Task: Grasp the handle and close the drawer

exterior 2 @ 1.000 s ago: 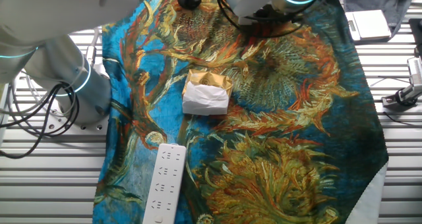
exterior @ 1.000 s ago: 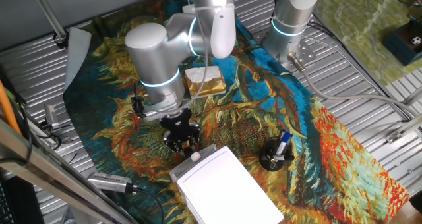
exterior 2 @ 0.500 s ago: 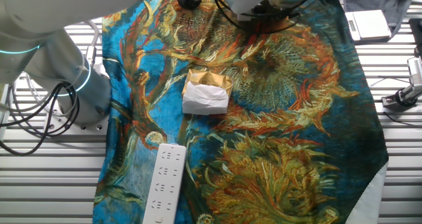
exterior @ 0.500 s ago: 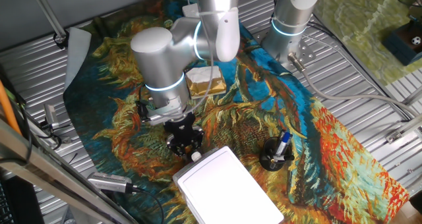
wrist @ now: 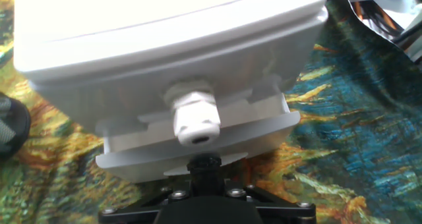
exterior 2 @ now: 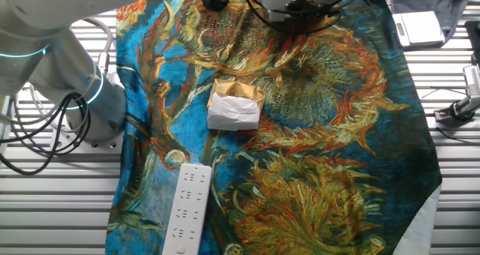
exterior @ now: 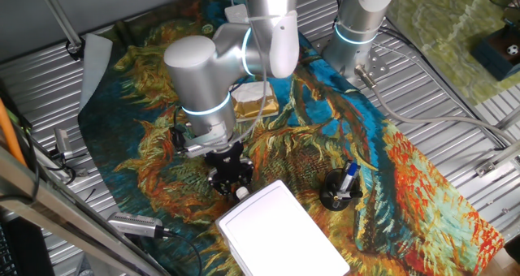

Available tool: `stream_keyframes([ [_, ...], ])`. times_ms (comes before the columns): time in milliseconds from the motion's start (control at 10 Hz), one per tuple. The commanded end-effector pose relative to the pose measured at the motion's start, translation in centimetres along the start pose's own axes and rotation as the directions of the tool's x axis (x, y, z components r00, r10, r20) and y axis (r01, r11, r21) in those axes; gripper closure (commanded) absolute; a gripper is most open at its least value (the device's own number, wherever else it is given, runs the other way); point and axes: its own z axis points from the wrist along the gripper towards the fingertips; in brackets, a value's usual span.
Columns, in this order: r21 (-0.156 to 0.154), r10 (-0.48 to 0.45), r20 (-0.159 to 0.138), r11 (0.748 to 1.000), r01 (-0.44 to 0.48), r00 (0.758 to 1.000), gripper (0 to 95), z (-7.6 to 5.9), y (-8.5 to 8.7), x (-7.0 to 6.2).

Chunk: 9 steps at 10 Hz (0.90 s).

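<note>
Desk (exterior: 455, 114) is ribbed metal with a painted cloth (exterior: 406, 187) spread over it. My arm (exterior: 203, 81) reaches down at the front of the white box (exterior: 276, 235), which sits at the near edge of the cloth.

Drawer (wrist: 198, 135) is at the box's front face, and it looks only slightly proud of the body in the hand view, so I judge the close nearly done.

Hand (exterior: 230, 175) is right at the box front, low over the cloth. Can't tell if the fingers hold anything: the black fingertips show close together in the hand view, at the drawer front, and the fixed view is too small to resolve them. So I can't confirm a grip.

On the box body is a small white fitting, not the drawer's handle, centred in the hand view, pointing straight back at the camera.

For this step I'd keep the push straight along the drawer's travel, no sideways load, since I'd expect the handle to slip out if I twist. The box is light plastic on cloth and may slide instead of the drawer seating, so push slowly and watch for the body moving.

Nearby but well apart: wrapped block (exterior 2: 234, 105), power strip (exterior 2: 187, 208), black pen cup (exterior: 340, 188). The other fixed view doesn't show the box.
</note>
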Motion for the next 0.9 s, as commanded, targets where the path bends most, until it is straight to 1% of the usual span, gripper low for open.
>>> stream_keyframes([
  [100, -0.003, -0.005, 0.001, 1.000, 0.005, 1.000, 95.0, 0.03, 0.00, 0.05],
  [400, -0.006, -0.004, 0.018, 1.000, 0.004, 1.000, 95.0, 0.03, 0.00, 0.05],
  [700, -0.002, -0.020, -0.012, 1.000, 0.020, 1.000, 95.0, 0.02, 0.00, 0.06],
  [900, 0.002, -0.030, -0.019, 1.000, 0.030, 0.999, 57.0, 0.01, 0.00, 0.07],
])
